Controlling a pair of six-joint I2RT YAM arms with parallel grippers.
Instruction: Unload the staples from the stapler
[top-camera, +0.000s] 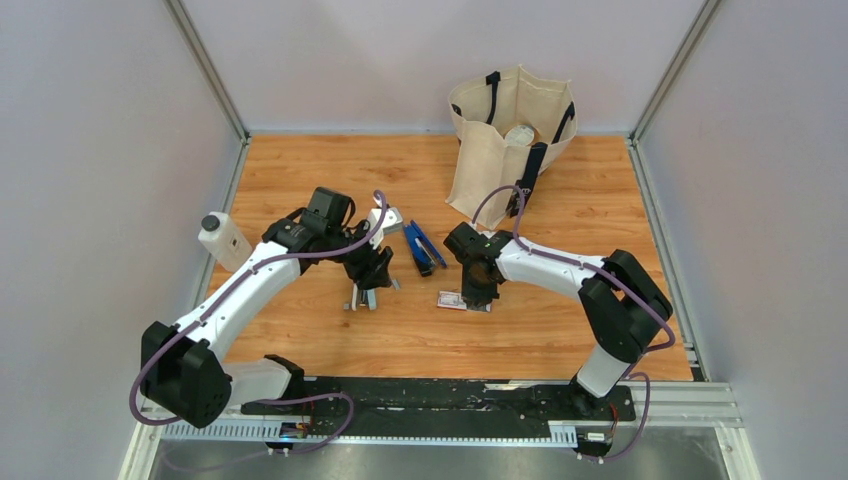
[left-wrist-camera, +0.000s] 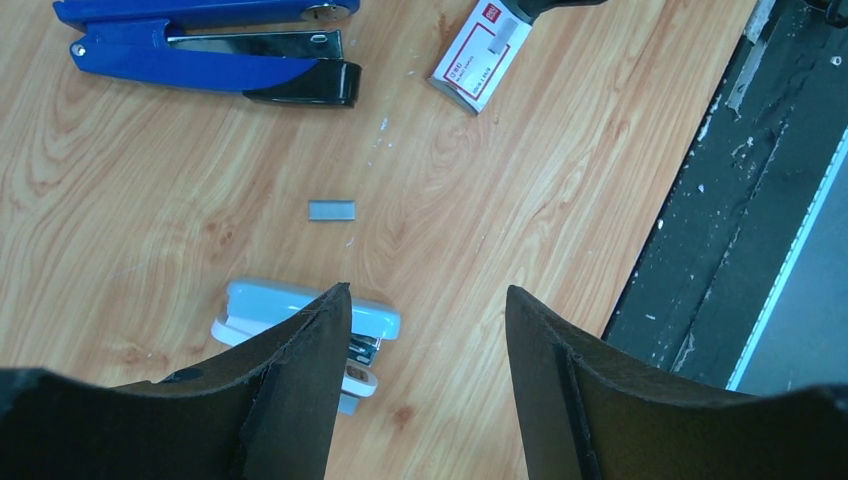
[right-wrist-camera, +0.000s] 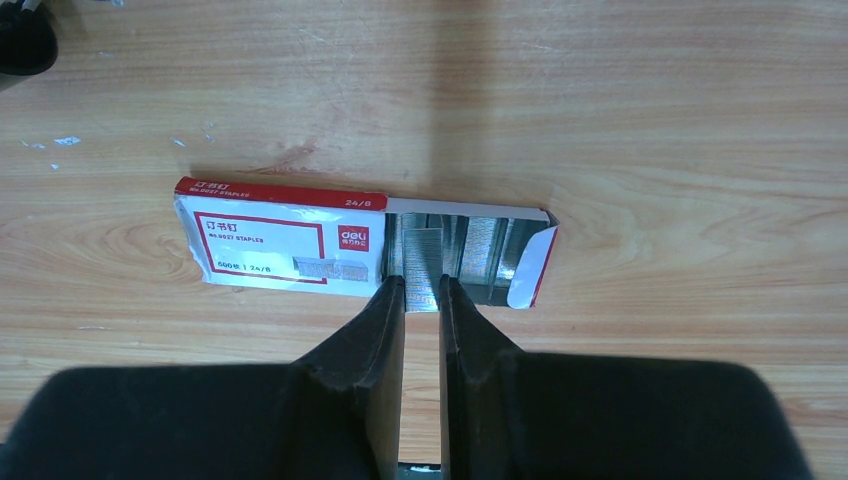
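The dark blue stapler lies hinged open on the wooden table between the arms; it also shows at the top left of the left wrist view. My left gripper is open and empty, hovering over a pale grey-blue stapler-like object. A short loose strip of staples lies on the wood beyond it. My right gripper is shut on a strip of staples over the open tray of the red-and-white staple box.
A canvas tote bag stands at the back right. A white bottle stands at the left edge. The black rail runs along the table's near edge. The staple box also shows in the left wrist view.
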